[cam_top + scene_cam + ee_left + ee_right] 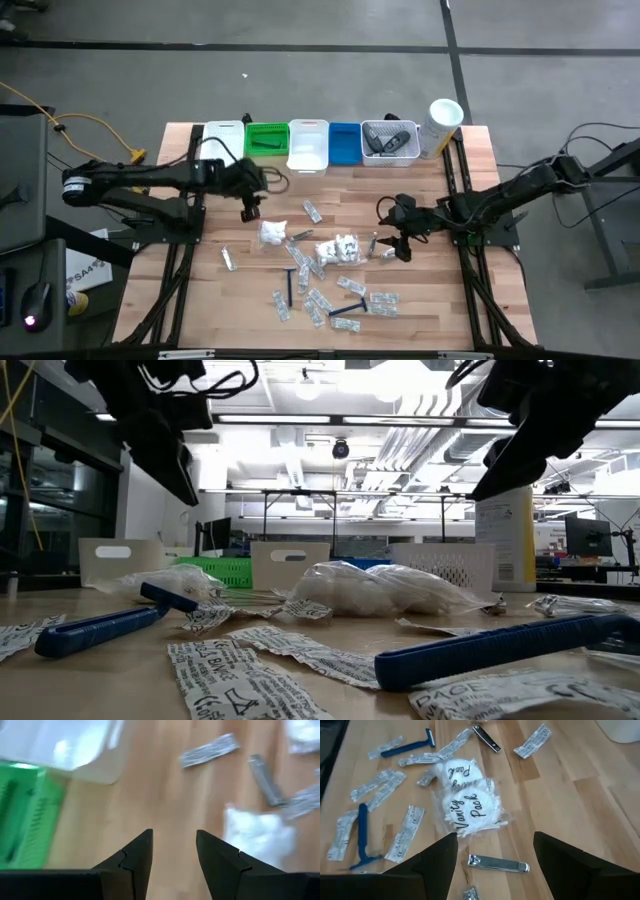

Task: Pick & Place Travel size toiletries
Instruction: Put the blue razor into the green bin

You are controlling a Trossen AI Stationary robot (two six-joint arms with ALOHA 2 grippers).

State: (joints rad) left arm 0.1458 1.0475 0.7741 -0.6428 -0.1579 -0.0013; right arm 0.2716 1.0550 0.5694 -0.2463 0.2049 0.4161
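right gripper (495,855) hangs spread and empty over a silvery nail clipper (498,864), with the vanity pack (470,810) just beyond — to take the clipper cleanly, turn the wrist about a quarter turn, then drop and straddle its narrow width. left gripper (172,852), part spread and empty, hovers near the green bin (266,142).

Left wrist view blurs the green bin (27,810), cut off.
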